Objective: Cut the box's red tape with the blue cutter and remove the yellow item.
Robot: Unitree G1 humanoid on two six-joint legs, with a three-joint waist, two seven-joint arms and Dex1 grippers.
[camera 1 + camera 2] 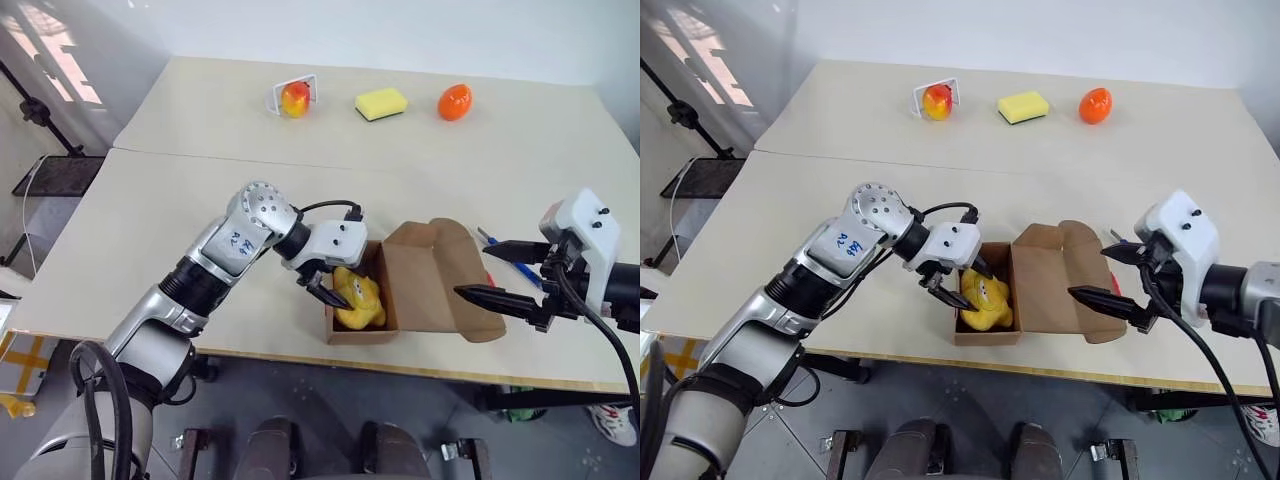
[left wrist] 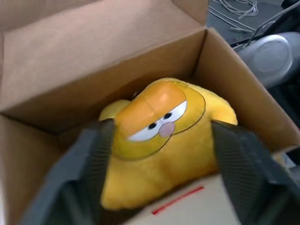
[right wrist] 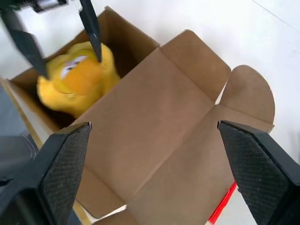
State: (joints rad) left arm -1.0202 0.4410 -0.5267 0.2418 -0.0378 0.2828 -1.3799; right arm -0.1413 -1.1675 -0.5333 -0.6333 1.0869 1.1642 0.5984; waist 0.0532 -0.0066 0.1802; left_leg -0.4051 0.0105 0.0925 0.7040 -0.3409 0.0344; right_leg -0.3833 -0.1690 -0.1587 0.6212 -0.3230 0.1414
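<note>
Left fingers (image 2: 93,164) straddle yellow item (image 2: 159,140) in box (image 1: 440,280); right fingers (image 3: 61,164) spread.

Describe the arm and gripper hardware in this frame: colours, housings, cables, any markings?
Both arms end in a white wrist housing with two thin black tapered fingers. The left gripper sits on a silver-and-black arm with a round silver joint cap and blue handwriting on a grey panel; a black cable loops over its wrist. The right gripper has small dark dots on its housing and a black cable trailing below. Finger pads are textured black.
</note>
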